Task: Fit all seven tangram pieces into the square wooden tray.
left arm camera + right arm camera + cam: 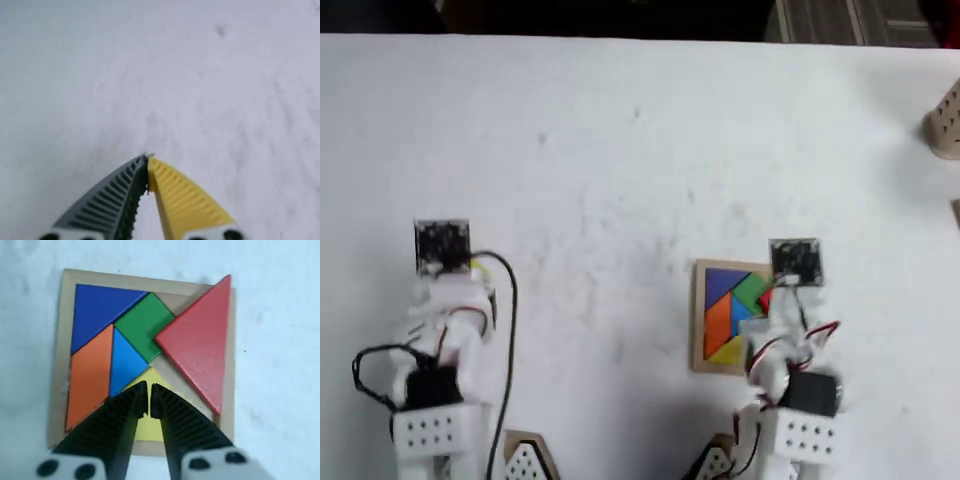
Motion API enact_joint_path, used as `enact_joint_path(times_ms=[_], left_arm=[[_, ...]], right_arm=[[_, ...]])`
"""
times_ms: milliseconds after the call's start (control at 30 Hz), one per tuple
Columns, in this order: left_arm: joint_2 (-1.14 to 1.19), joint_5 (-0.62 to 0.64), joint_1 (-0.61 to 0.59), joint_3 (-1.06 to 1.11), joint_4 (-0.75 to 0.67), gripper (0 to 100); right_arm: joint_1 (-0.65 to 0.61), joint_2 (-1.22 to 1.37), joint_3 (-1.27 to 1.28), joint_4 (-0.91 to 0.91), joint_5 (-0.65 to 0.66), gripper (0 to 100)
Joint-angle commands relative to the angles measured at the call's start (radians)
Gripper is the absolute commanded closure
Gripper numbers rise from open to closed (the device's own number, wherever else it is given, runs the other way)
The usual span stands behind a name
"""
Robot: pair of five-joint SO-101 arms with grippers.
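— White counter (620, 150). Where's the tray?
— The wooden tray (57, 365) sits right under my right jaws, which are clenched on nothing. My left jaws are clenched too, over bare counter.
— What next?
— I think I should nudge the red triangle (197, 347) gently. It lies crooked, with its tip over the rim.

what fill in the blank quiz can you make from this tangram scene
1. The triangle lying across the wooden tray's rim is ____.
2. The parallelogram in the tray is ____.
3. The right gripper is above the ____ piece.
4. The left gripper, over bare table, is ____.

Missing words: red; orange; yellow; shut.
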Motion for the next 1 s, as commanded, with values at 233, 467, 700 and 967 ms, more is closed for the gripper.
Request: enact_joint_path(times_ms=[233,467,700,967], left_arm=[[-0.251,-0.023,0.013,-0.025,0.39,98],[-0.255,-0.023,0.01,-0.037,0.39,98],[-0.252,-0.015,-0.012,-0.038,0.342,98],[-0.251,-0.015,-0.007,-0.109,0.443,98]], right_arm=[[-0.108,-0.232,0.141,0.045,-0.032,98.1],[0.12,-0.225,0.057,-0.067,0.015,98.1],[0.185,-0.22,0.006,-0.096,0.064,98.1],[0.196,-0.059,-0.201,0.082,0.069,98.1]])
